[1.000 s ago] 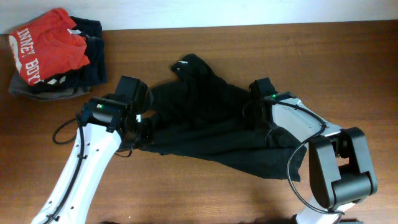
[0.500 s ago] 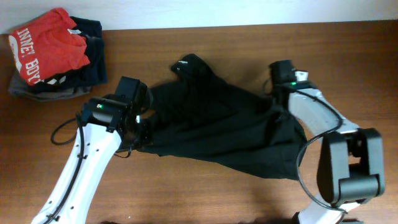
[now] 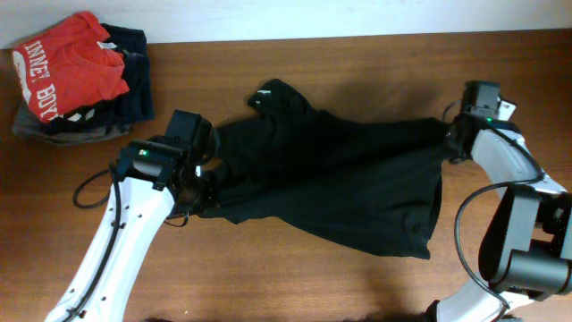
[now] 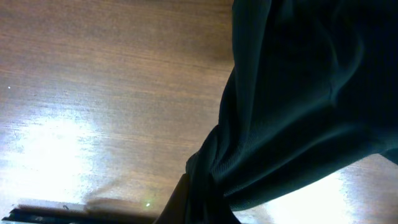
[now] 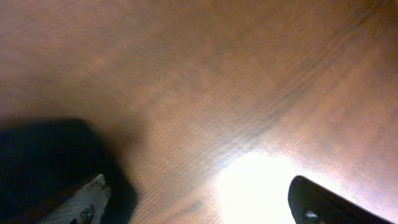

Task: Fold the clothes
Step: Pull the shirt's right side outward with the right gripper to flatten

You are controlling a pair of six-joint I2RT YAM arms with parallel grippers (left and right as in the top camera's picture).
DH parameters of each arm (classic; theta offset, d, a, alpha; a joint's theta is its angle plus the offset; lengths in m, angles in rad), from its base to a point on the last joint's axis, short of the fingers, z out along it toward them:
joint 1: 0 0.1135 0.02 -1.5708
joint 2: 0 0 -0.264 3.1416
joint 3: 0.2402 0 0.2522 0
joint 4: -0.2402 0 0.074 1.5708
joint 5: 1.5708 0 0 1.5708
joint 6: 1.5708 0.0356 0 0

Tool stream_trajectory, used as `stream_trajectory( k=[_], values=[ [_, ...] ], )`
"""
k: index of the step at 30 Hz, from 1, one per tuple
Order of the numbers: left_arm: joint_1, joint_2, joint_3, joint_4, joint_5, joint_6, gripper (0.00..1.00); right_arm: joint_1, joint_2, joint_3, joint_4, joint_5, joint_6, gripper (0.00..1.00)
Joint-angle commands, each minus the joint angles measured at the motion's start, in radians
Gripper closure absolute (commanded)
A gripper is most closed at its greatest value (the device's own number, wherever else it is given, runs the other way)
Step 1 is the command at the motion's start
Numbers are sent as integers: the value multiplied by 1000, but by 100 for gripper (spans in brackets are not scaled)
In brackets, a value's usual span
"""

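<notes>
The black clothes [image 3: 340,183] lie spread across the middle of the wooden table [image 3: 295,286], collar end [image 3: 268,94] toward the back. My left gripper [image 3: 204,186] is shut on the garment's left edge. In the left wrist view the fabric [image 4: 298,93] bunches down into the pinch of that gripper [image 4: 199,211]. My right gripper [image 3: 454,140] stands at the garment's far right corner. In the right wrist view that gripper [image 5: 199,202] is open, its fingers [image 5: 87,202] wide apart over bare wood. A dark fold of the cloth [image 5: 43,162] lies beside the left finger.
A pile of other garments sits at the back left corner: a red shirt with white lettering [image 3: 67,67] on a navy piece [image 3: 134,80] and a grey one [image 3: 36,125]. A black cable [image 3: 89,192] loops beside the left arm.
My right gripper has travelled to the right, drawing the garment's right side out flat, and has opened and let the cloth go. The left gripper has kept its hold and place.
</notes>
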Motion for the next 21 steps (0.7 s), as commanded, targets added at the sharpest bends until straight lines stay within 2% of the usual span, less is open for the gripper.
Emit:
stream_trajectory(
  k=[1,2,3,4,7,11,16,21],
  values=[
    [1,-23,10,16,-22,-9,88,-6,5,47,-68,-16,-6,1],
    [1,-23,10,20,-22,-9,81,-5,4,63,-104,-24,20,1],
    [1,-23,10,24,-22,-9,68,-4,1,87,-153,-47,50,1],
    [1,-23,10,26,-22,-9,64,-5,-2,112,-205,-79,79,1],
    [1,-23,10,26,-22,-9,63,-5,-18,197,-382,-221,132,1],
    [1,-23,10,27,-22,-9,63,-5,-50,257,-575,-379,132,1],
    [1,-23,10,29,-23,-8,62,6,-123,254,-760,-405,140,1],
    [1,-23,10,30,-22,-8,28,31,-229,205,-848,-410,197,1]
  ],
)
